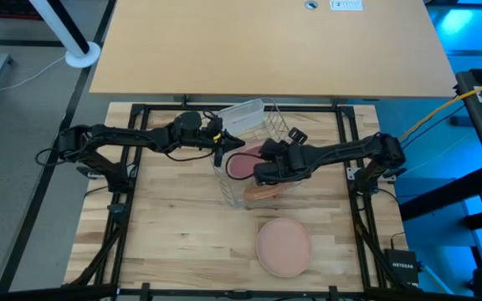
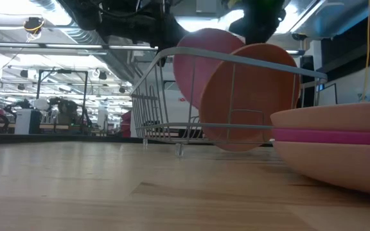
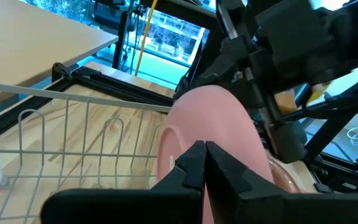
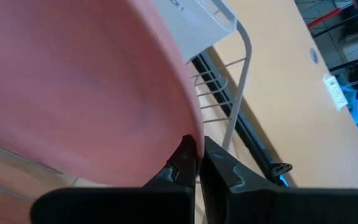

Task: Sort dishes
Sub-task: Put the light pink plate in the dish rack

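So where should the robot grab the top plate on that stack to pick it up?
Probably by the rim. The peach plate lies flat and shallow on the stack, its edge overhanging the table, so a gripper coming from above could close across the nearest lip.

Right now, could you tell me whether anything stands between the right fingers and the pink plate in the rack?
Nothing visible: the right gripper is already shut on the pink plate's rim, and the plate stands in the rack.
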Robot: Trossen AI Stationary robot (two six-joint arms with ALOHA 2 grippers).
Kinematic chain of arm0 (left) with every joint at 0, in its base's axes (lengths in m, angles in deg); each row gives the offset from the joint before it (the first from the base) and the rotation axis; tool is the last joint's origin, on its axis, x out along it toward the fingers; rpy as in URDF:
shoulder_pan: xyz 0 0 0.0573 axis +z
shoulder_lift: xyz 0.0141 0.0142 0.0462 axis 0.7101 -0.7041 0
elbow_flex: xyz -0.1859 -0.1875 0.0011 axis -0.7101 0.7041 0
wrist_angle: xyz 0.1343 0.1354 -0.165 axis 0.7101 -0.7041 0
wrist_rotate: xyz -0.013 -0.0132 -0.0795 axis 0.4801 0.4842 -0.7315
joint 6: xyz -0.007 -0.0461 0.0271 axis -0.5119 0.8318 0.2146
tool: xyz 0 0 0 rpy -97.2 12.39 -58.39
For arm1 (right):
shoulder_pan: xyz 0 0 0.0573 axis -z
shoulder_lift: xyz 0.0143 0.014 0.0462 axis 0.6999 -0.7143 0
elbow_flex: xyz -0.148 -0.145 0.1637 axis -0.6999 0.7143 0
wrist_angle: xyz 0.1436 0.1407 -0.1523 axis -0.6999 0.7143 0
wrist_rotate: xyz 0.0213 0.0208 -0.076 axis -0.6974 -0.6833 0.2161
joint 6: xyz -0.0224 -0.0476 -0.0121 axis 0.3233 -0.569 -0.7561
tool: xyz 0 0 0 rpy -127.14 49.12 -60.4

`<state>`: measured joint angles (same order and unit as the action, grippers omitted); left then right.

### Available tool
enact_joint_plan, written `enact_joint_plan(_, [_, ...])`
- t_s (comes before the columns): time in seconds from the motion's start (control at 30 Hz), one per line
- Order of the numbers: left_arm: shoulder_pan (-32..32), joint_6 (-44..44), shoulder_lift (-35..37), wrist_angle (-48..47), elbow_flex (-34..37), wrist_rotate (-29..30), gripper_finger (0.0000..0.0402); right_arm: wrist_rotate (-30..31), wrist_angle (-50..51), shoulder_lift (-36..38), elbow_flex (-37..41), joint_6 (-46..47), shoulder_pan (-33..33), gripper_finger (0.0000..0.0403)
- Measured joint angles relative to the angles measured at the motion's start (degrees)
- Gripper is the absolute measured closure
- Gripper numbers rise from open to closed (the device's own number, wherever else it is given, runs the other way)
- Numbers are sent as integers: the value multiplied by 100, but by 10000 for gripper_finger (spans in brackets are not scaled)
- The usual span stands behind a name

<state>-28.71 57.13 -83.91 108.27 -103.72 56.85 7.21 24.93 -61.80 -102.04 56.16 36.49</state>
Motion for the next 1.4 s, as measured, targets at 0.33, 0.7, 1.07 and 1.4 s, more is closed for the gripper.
enact_joint_plan(0.33, [-7,9,0,-2,0,-19,400,6,-31,-11,-60,-68,0,397])
enact_joint_plan(0.7, [-235,15,4,38,-4,-943,400,-553,-17,-43,-49,-144,0,355])
enact_joint_plan(1.07, [-304,-107,-4,-291,0,-900,400,-1614,131,-42,-47,-142,7,333])
enact_joint_plan(1.4, [-304,-92,-4,-345,2,-833,400,-1992,1067,-37,-49,-124,7,332])
